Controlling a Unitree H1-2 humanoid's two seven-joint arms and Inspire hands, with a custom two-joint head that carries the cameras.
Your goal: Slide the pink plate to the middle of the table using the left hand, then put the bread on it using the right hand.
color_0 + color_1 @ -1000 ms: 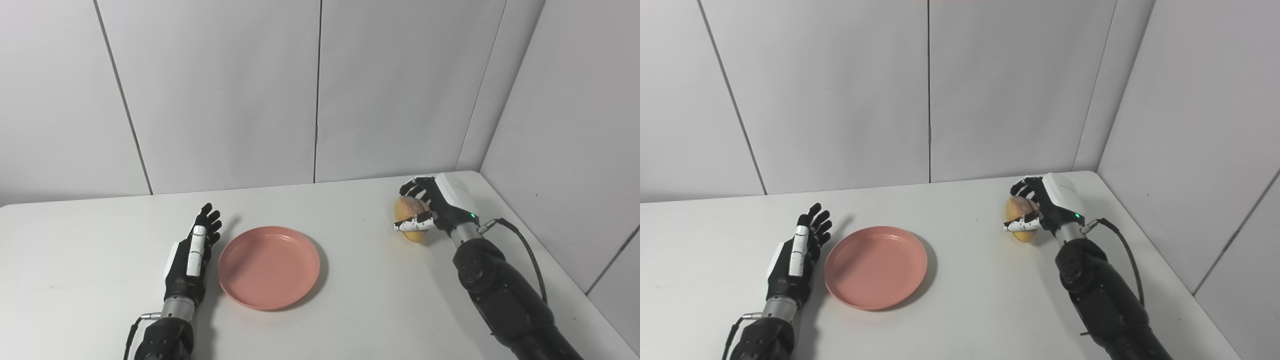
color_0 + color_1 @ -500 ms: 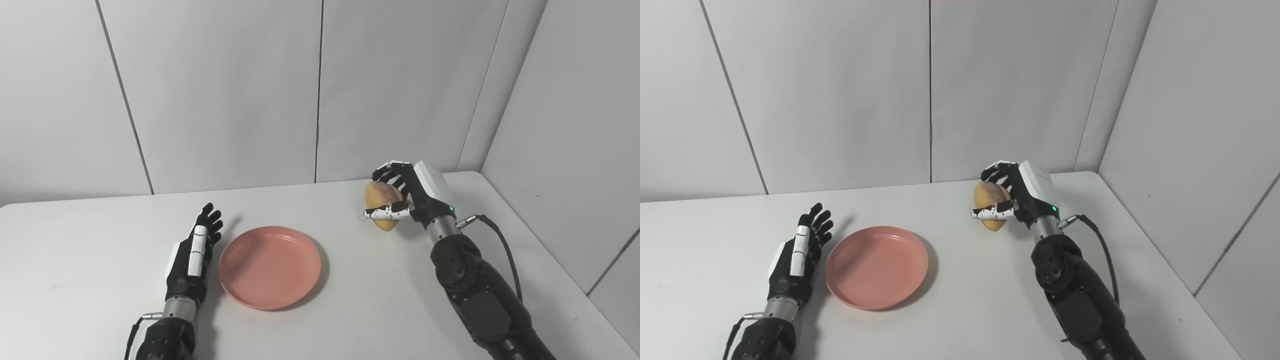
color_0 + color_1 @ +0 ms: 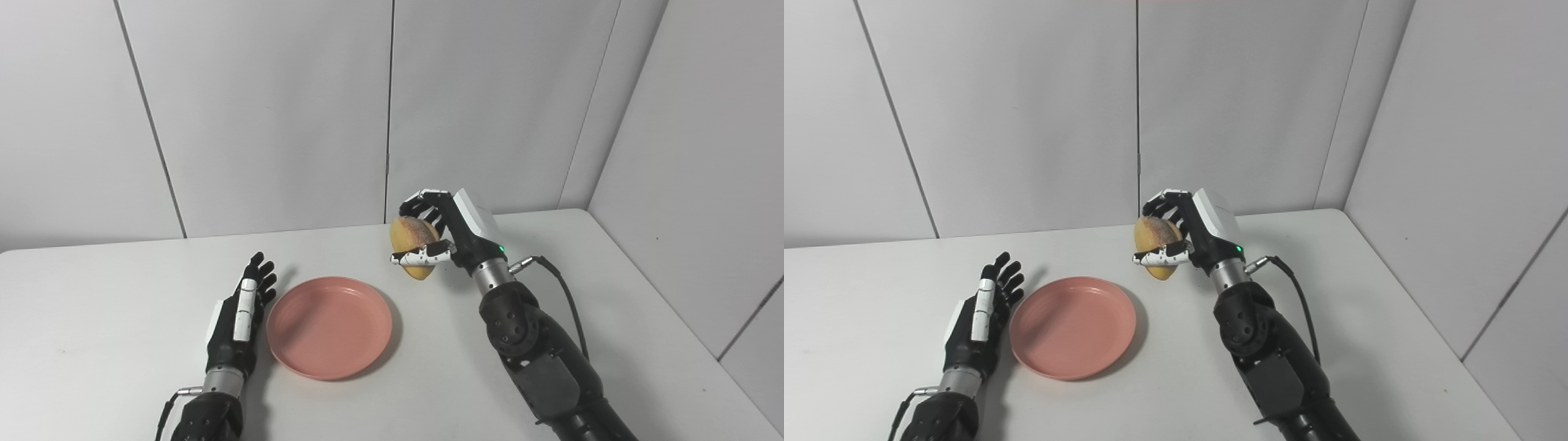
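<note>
Right hand (image 3: 450, 236) has carried bread (image 3: 413, 254) from table's right edge toward centre, fingers wrapped around it, airborne | pink plate (image 3: 329, 326) mid-table, bare, ready | left hand (image 3: 239, 318) open-flat beside plate's left rim, parked clear

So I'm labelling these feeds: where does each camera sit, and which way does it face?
Left eye view: on the head, looking down at the table; both arms show, the right hand holding the bread.
Right eye view: beside it, facing the same way; left hand open beside the plate.
Both share the whole scene, slightly offset.
</note>
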